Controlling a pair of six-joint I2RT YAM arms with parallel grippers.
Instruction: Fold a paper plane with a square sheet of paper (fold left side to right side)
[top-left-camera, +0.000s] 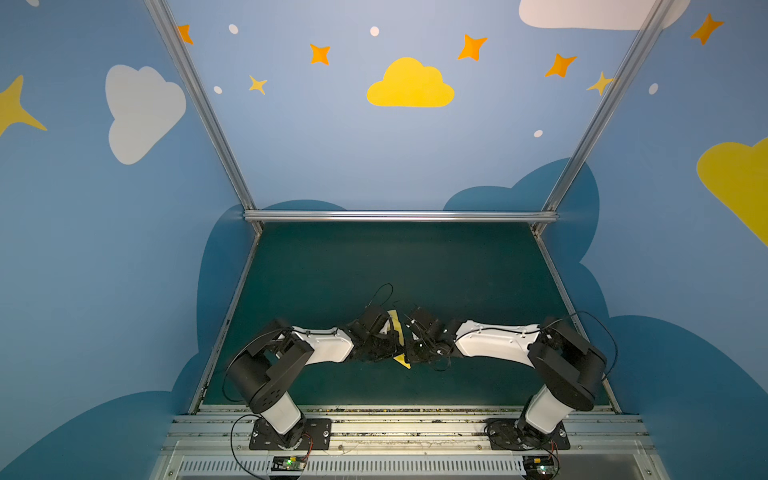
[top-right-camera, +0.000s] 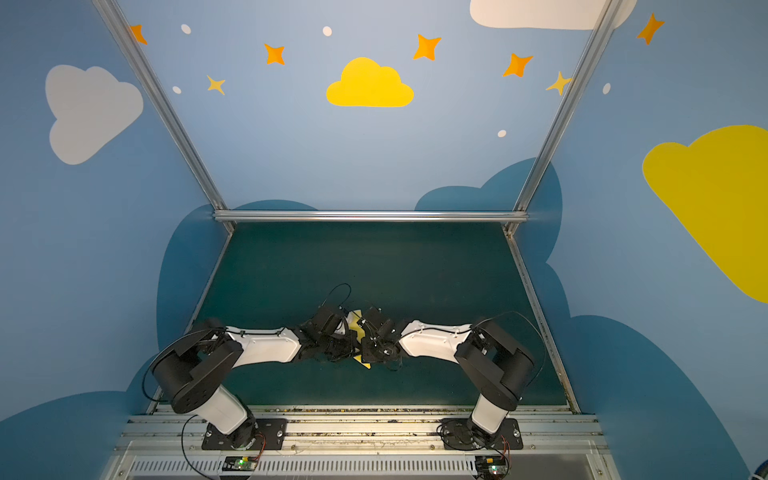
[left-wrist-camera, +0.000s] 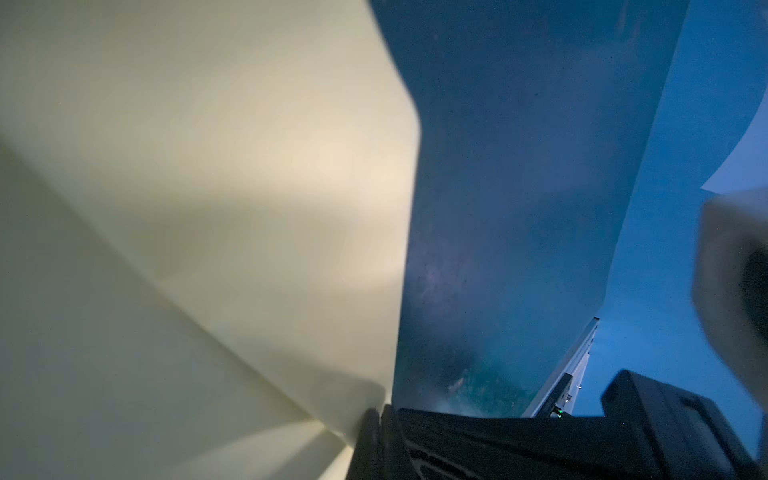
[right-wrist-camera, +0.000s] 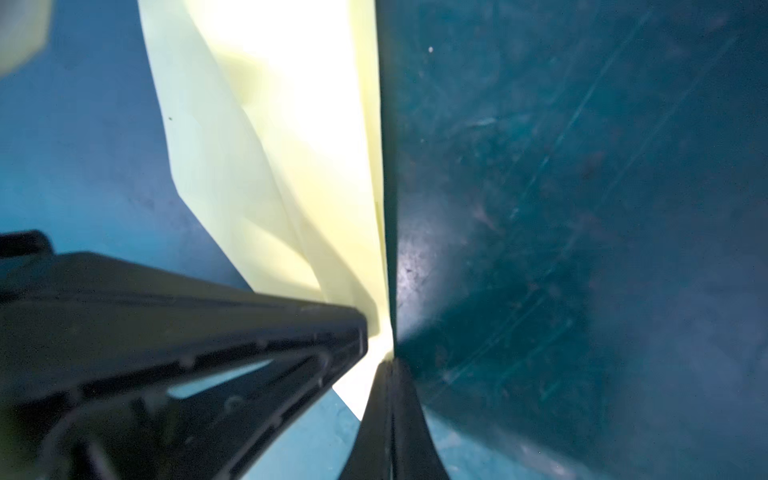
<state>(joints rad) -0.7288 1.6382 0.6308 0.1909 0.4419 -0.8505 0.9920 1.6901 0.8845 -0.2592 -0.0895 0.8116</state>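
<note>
The sheet of paper (top-left-camera: 397, 325) is pale yellow and folded into creased layers, with a pointed end (top-left-camera: 404, 364) toward the near side. It stands on edge above the green mat in both top views, its middle hidden by the two gripper heads. My left gripper (left-wrist-camera: 380, 411) is shut on one edge of the paper (left-wrist-camera: 208, 208). My right gripper (right-wrist-camera: 390, 365) is shut on the paper's thin edge (right-wrist-camera: 291, 166), and the left gripper's finger (right-wrist-camera: 249, 332) lies close beside it. The two grippers meet midway across the mat's near half, left gripper (top-right-camera: 351, 345) against right gripper (top-right-camera: 365, 347).
The dark green mat (top-left-camera: 395, 266) is bounded by an aluminium rail (top-left-camera: 399, 216) at the back and slanted rails at the sides. Both arm bases (top-left-camera: 286, 432) (top-left-camera: 532, 432) stand on the front metal strip. Blue painted walls surround everything.
</note>
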